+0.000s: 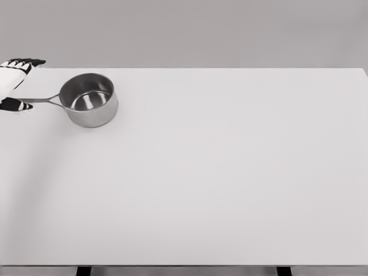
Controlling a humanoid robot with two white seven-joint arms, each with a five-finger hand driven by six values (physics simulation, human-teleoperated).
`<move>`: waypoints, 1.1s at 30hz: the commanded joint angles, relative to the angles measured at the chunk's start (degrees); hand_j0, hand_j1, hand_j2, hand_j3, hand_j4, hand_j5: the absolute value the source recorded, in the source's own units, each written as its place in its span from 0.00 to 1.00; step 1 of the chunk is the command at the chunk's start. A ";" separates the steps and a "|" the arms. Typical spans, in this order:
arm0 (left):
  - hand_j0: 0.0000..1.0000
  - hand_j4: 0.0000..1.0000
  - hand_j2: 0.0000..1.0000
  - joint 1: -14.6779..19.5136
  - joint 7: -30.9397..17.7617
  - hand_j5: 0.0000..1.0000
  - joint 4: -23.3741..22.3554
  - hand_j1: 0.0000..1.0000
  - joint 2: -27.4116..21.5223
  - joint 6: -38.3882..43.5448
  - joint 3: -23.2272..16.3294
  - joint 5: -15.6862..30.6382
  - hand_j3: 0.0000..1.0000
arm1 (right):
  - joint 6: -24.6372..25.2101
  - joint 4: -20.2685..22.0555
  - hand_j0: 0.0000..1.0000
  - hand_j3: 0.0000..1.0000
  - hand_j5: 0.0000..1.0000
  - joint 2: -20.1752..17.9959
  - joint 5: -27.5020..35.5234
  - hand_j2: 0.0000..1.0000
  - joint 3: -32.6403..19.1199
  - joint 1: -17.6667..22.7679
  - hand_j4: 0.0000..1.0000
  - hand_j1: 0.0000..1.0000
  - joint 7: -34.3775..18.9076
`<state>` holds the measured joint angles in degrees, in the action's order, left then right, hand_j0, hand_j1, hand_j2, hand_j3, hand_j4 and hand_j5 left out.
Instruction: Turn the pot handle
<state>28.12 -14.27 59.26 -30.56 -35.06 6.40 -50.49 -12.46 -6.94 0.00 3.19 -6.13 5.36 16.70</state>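
- One pot (88,99) is seen on the white surface (218,172), set in the far left corner region, close to the back edge.
- The pot is of polished metal, round and upright, with its open mouth turned upward and its bare bottom visible inside.
- A thin metal handle (41,100) is attached to the pot's left side and is pointed leftward, almost level in the picture, toward the frame's left edge.
- One hand (12,84) is shown at the left edge of the head view, only partly inside the frame; it is taken as the left hand, since it enters from that side.
- The fingers (26,62) are held spread: the upper dark-tipped ones are stretched out above the handle, while another dark-tipped digit lies below, just at the handle's outer end.
- The handle's tip is placed between these two parts of the hand; whether it is actually touched cannot be told, because the contact is cut by the frame edge.
- The right arm is not shown anywhere.
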 commanded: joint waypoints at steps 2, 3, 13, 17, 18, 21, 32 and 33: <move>1.00 1.00 1.00 0.26 0.03 1.00 -2.40 1.00 -0.20 0.06 0.01 -0.13 1.00 | -0.02 -0.01 1.00 1.00 1.00 0.00 0.06 1.00 -0.02 0.00 1.00 1.00 0.00; 1.00 1.00 1.00 0.27 0.29 1.00 -2.40 1.00 -0.20 0.06 0.01 -0.22 1.00 | -0.02 -0.01 1.00 1.00 1.00 0.00 0.06 1.00 -0.02 0.00 1.00 1.00 0.00; 1.00 1.00 1.00 3.34 0.47 1.00 -2.75 1.00 -0.11 0.06 0.01 -2.07 1.00 | -0.02 -0.01 1.00 1.00 1.00 0.00 0.06 1.00 -0.02 0.00 1.00 1.00 0.00; 1.00 1.00 1.00 4.40 0.65 1.00 -2.75 1.00 0.15 0.06 -0.25 -2.77 1.00 | -0.02 -0.01 1.00 1.00 1.00 0.00 0.06 1.00 -0.02 0.00 1.00 1.00 0.00; 1.00 1.00 1.00 4.40 0.65 1.00 -2.75 1.00 0.15 0.06 -0.25 -2.77 1.00 | -0.02 -0.01 1.00 1.00 1.00 0.00 0.06 1.00 -0.02 0.00 1.00 1.00 0.00; 1.00 1.00 1.00 4.66 0.73 1.00 -4.15 1.00 0.15 0.06 -0.16 -2.77 1.00 | -0.02 -0.01 1.00 1.00 1.00 0.00 0.06 1.00 -0.02 0.00 1.00 1.00 0.00; 1.00 1.00 1.00 6.07 0.73 1.00 -4.77 1.00 1.21 0.06 -0.43 -4.44 1.00 | -0.02 -0.01 1.00 1.00 1.00 0.00 0.06 1.00 -0.02 0.00 1.00 1.00 0.00; 1.00 1.00 1.00 6.07 0.73 1.00 -4.77 1.00 1.21 0.06 -0.43 -4.44 1.00 | -0.02 -0.01 1.00 1.00 1.00 0.00 0.06 1.00 -0.02 0.00 1.00 1.00 0.00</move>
<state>34.28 -13.58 54.45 -29.49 -35.08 5.95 -55.11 -12.46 -6.94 0.00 3.18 -6.12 5.36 16.70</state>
